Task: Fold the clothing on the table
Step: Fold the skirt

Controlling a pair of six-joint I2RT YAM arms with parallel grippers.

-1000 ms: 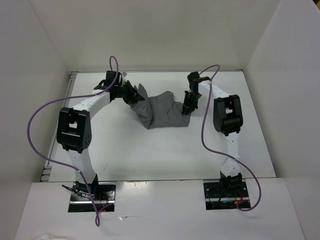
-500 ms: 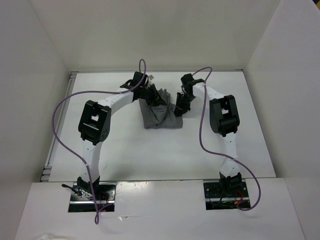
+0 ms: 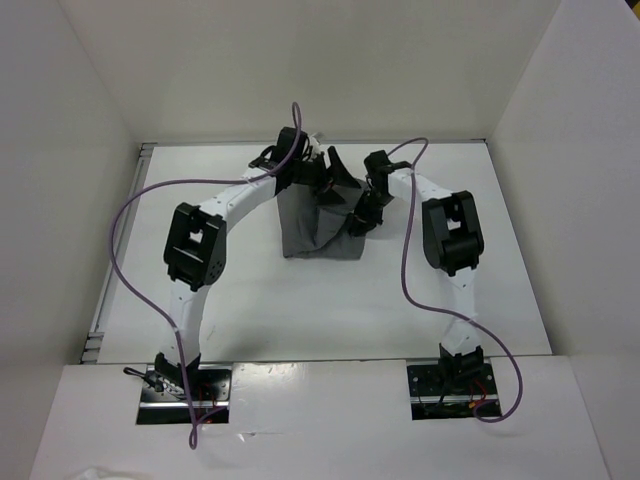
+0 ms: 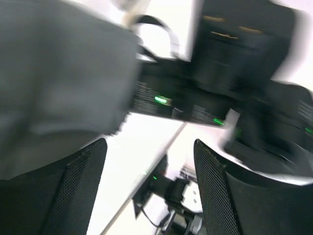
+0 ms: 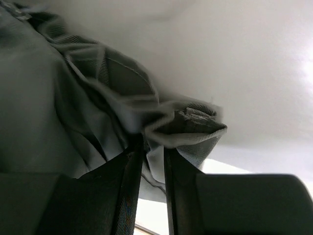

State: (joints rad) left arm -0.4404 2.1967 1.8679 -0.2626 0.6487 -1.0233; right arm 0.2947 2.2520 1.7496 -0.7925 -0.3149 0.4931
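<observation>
The grey clothing [image 3: 312, 228] lies bunched in a narrow folded heap at the back middle of the white table [image 3: 300, 310]. My left gripper [image 3: 338, 178] hovers over the heap's far right corner, close to the right gripper. In the left wrist view it [image 4: 149, 186] stands open, nothing between its mesh fingers [image 4: 78, 186], and blurred grey clothing [image 4: 58, 73] hangs at the upper left. My right gripper [image 3: 360, 218] is at the heap's right edge. In the right wrist view it [image 5: 154, 156] is shut on a fold of the clothing [image 5: 190, 129].
White walls [image 3: 90, 120] enclose the table on three sides. Purple cables [image 3: 130, 220] loop off both arms. The right arm's black housing [image 4: 234, 58] fills the background of the left wrist view, very near my left fingers.
My left arm swept right, carrying the cloth's left edge over onto the heap, then opened and let go. The heap became narrower. The right gripper kept its hold and barely moved.
</observation>
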